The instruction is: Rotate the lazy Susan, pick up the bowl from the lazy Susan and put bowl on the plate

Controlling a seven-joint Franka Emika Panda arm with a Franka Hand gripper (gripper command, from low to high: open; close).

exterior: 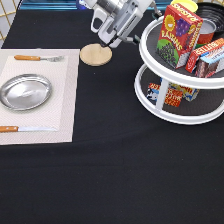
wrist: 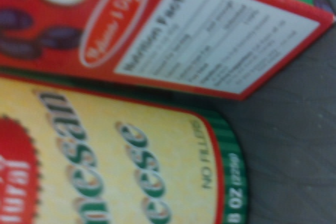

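Observation:
The two-tier white lazy Susan stands at the exterior view's right, loaded with a red raisin box and other food boxes. A glossy black curved edge shows behind the boxes at the top right; it may be the bowl, mostly hidden. The silver plate lies empty on a pale placemat at the left. My gripper hangs at the top middle, just left of the lazy Susan's upper tier and above a wooden coaster. It holds nothing that I can see.
A fork and a knife lie on the placemat either side of the plate. The wrist view shows a red box and a yellow parmesan can close up on the dark grey shelf.

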